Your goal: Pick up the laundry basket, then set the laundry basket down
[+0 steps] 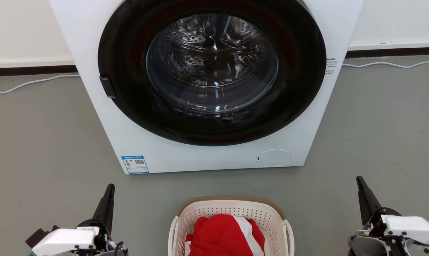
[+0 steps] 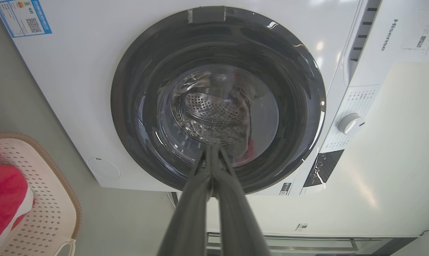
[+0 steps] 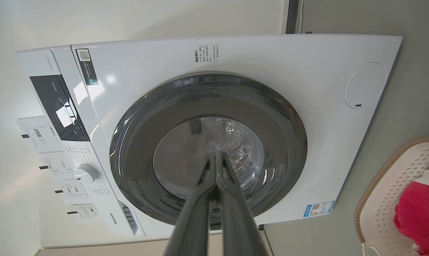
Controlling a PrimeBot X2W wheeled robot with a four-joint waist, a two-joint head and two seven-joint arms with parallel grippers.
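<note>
Grey floor (image 1: 40, 142) runs back to a pale wall w/ dark skirting. A white front-load washing machine (image 1: 186, 156) stands on it, round door (image 1: 211, 128) closed, and the drum looks empty thru the glass.

The laundry basket (image 1: 232, 209) sits on the floor directly in front of the machine, a little apart from its base and approx. centred under the door, prob. parked there for loading. A red-and-white cloth (image 1: 225, 234) lies inside it. Its white loop handles (image 1: 171, 231), one each side, are both free.

The left gripper (image 1: 110, 190) hangs in front of the machine's lower corner on the robot's left, and the right gripper (image 1: 360, 183) just off the opposite corner. The basket is btwn them, touching neither. Both pincers are fully closed, fingers pressed together, nothing held, and both wrist views look along the fingers at the door.

The arms prob. flank the basket bc a two-handed lift by the handles is planned. Pick-up not begun yet. My guess is the grippers must drop to handle level first. Risk: an uneven lift tips the cloth out.
</note>
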